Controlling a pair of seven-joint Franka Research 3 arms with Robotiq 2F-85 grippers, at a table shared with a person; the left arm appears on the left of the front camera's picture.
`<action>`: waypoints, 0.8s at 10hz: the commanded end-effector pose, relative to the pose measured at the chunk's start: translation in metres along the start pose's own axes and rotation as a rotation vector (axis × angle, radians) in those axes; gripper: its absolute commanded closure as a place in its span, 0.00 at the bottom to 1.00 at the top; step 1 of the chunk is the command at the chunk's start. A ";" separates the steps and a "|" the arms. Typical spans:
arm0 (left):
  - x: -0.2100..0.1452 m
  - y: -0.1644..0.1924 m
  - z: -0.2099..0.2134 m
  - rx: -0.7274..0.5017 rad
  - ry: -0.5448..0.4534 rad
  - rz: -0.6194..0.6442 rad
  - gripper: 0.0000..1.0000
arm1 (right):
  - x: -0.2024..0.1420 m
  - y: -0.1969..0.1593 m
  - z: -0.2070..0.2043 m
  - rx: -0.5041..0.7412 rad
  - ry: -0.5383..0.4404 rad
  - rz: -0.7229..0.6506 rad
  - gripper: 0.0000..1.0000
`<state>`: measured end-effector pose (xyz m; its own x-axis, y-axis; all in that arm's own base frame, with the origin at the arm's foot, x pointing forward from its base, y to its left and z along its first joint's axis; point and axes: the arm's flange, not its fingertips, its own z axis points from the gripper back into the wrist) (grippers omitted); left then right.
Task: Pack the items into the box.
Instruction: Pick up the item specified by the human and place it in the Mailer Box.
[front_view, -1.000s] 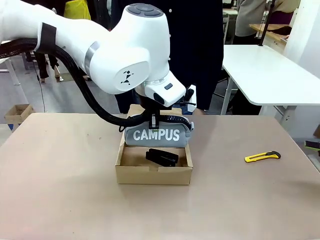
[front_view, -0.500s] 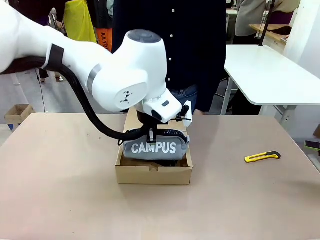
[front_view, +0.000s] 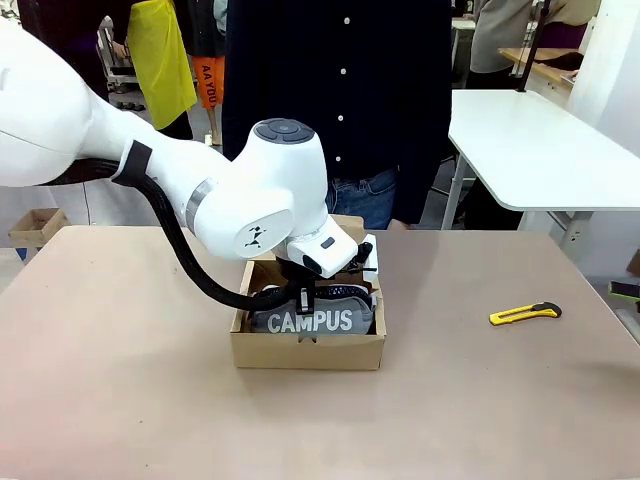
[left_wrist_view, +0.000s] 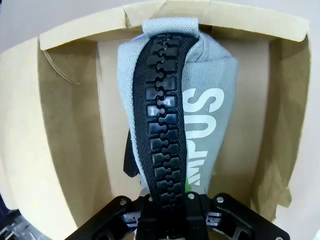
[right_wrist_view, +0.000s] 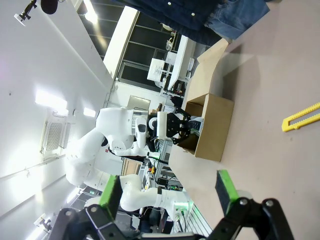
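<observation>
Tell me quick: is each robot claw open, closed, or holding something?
Left gripper: closed on the pencil pouch, down in the box.
Right gripper: open, holding nothing.

Yellow utility knife lay alone on the right side of the tan table, person in a dark buttoned top stood at its far edge, white table stood behind at right, small carton sat on the floor at far left.

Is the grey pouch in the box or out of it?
In. The pouch sits low between the box walls, left gripper shut on its zipper edge.
</observation>
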<state>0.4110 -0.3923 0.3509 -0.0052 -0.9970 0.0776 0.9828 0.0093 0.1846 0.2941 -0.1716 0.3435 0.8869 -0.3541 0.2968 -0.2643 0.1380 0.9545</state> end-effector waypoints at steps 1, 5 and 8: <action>-0.001 0.000 0.002 -0.017 0.010 0.014 0.93 | -0.003 0.003 0.002 0.005 0.012 0.003 0.00; -0.001 0.001 0.005 -0.019 0.030 0.004 0.00 | -0.003 0.003 0.002 0.005 0.012 0.003 0.00; -0.002 0.001 0.009 -0.008 0.027 0.012 0.10 | -0.003 0.003 0.002 0.005 0.012 0.003 0.00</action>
<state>0.4120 -0.3917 0.3530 -0.0004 -0.9983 0.0581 0.9854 0.0095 0.1702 0.2941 -0.1716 0.3435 0.8869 -0.3541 0.2968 -0.2643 0.1380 0.9545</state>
